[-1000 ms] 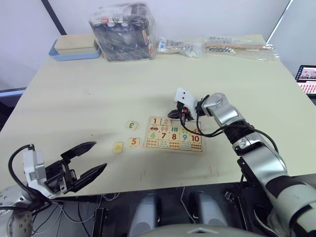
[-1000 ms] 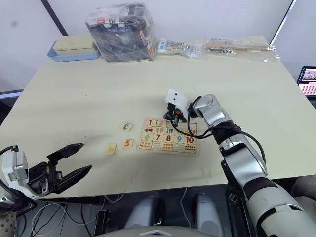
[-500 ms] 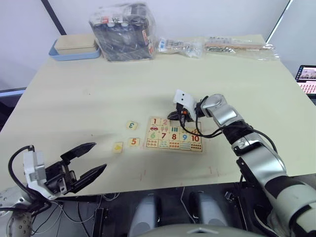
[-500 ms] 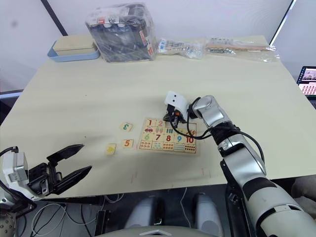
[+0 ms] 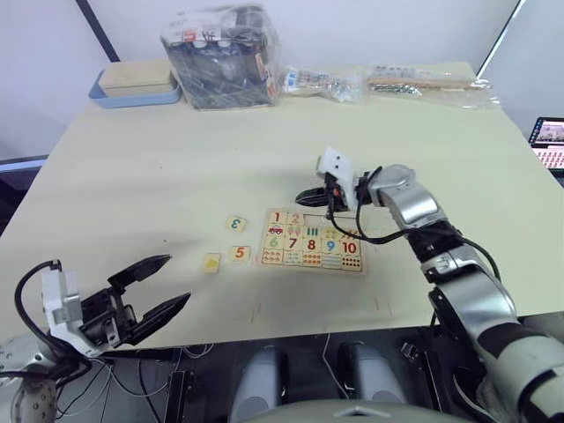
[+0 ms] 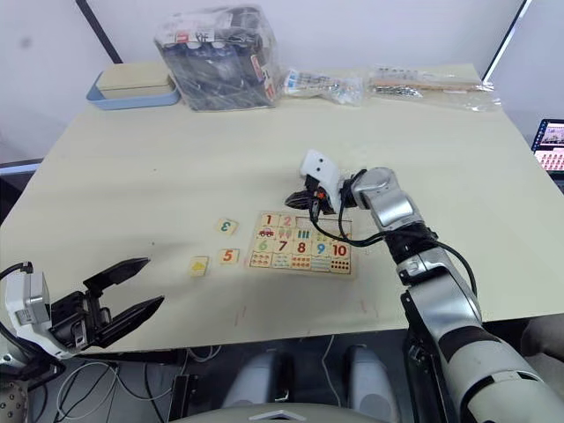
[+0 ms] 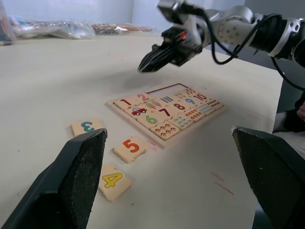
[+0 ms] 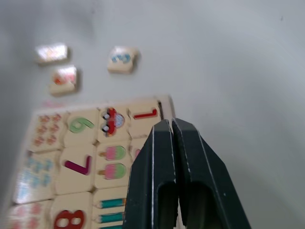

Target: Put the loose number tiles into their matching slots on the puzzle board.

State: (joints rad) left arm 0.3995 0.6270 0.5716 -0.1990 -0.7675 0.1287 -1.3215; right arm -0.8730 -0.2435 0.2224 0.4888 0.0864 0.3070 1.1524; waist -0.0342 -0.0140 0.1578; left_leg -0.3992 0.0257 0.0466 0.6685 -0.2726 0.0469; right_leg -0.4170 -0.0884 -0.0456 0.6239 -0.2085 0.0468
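Above the puzzle board's [image 5: 311,240] far edge, your right gripper [image 5: 302,196] has lifted clear with jaws pressed together and empty, 1 and 2 now seated, while tiles 3 [image 5: 235,224], 5 [image 5: 239,254] and 4 [image 7: 113,180] lie loose on the counter [image 5: 176,176], left gripper [image 5: 167,285] spread.

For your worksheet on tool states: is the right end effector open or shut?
Shut. In the right wrist view the right end effector has its two black fingers pressed together, with nothing between them, above the puzzle board.
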